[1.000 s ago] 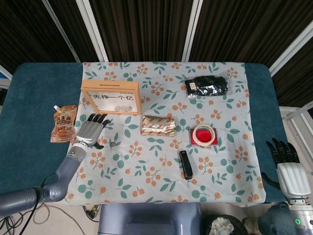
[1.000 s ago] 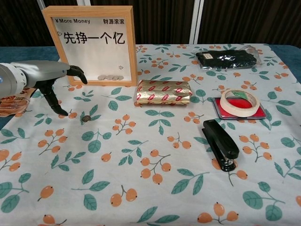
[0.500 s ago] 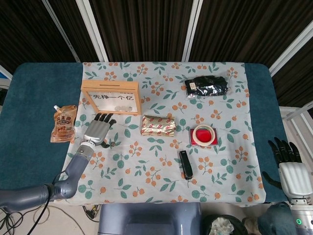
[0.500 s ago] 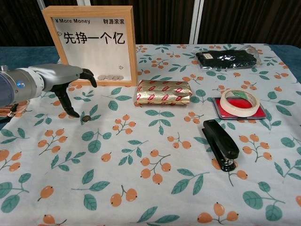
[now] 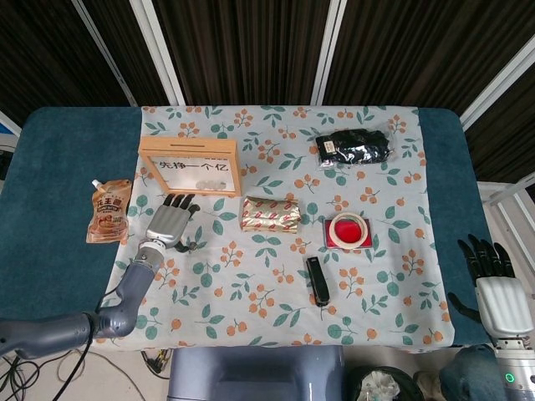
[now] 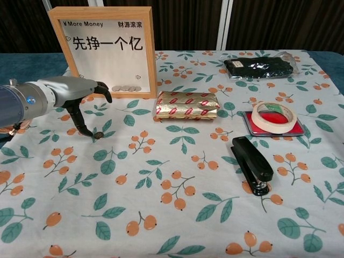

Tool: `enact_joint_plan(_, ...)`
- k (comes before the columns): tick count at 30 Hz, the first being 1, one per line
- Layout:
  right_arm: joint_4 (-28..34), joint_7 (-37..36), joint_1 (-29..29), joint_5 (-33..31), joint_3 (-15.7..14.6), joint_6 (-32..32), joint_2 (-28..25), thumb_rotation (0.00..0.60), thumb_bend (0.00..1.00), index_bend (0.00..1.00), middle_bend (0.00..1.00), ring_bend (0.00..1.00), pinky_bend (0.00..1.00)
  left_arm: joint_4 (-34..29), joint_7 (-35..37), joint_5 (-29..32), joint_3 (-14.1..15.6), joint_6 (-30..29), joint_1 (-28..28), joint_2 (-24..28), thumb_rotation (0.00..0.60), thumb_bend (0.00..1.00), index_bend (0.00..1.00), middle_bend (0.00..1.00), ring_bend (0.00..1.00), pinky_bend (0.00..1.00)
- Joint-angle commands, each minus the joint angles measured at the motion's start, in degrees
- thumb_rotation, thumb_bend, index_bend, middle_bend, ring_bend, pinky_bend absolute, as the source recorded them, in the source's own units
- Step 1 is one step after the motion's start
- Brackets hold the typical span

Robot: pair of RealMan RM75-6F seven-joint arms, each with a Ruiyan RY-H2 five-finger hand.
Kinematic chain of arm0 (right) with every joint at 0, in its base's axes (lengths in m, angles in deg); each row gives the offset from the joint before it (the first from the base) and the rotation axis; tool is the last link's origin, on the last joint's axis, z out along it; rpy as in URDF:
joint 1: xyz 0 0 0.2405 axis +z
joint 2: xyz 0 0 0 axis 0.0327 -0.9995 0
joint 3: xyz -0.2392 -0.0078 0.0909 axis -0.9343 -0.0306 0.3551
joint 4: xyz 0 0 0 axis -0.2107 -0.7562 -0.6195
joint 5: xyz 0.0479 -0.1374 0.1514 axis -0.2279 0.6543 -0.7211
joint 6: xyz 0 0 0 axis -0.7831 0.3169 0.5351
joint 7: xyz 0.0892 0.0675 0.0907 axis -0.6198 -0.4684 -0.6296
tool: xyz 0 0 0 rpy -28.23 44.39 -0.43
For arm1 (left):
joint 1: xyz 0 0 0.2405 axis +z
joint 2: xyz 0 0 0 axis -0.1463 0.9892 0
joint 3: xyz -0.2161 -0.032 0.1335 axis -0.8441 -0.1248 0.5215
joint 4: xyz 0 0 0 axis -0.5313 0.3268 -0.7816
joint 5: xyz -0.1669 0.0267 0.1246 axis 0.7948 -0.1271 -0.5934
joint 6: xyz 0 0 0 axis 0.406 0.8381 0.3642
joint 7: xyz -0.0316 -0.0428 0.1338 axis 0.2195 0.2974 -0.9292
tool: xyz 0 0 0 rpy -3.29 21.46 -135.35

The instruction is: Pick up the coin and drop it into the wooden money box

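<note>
The small dark coin [image 6: 98, 136] lies flat on the floral cloth, in front of the wooden money box [image 6: 105, 49], an upright frame with a clear front and several coins at its bottom. In the head view the coin [image 5: 193, 245] shows beside my left hand [image 5: 170, 223]. My left hand [image 6: 80, 97] hovers over the cloth with fingers spread; one fingertip [image 6: 89, 133] points down just left of the coin, nearly touching it. It holds nothing. My right hand [image 5: 492, 282] stays off the table's right edge, fingers apart and empty.
A gold foil packet [image 6: 187, 105] lies right of the box. A black stapler [image 6: 251, 164], a tape roll on a red pad [image 6: 274, 117], a black pouch [image 6: 259, 66] and an orange sauce sachet [image 5: 109, 210] also sit on the table.
My left hand has moved right toward the coin, bringing its lowered fingertip from well left of the coin to right beside it. The coin and right hand have not moved.
</note>
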Motion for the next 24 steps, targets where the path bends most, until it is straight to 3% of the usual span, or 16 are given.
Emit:
enact_joint_plan(1,-0.01,-0.01,0.0,-0.05,0.04,0.01,0.01,0.6,0.3,0.0,0.0,0.0,0.0,0.11,0.07,0.01,0.08,0.01,-0.21,-0.13,0.6,0.05,0.22,0.0,0.0,0.0)
enact_joint_plan(24,0.28,-0.1,-0.12,-0.35,0.28,0.19,-0.1,0.6,0.3,0.0,0.0,0.0,0.0,1.04,-0.41,0.44,1.14,-0.76,-1.47,-1.57,0.6,0.05,0.23,0.0,0.0,0.0)
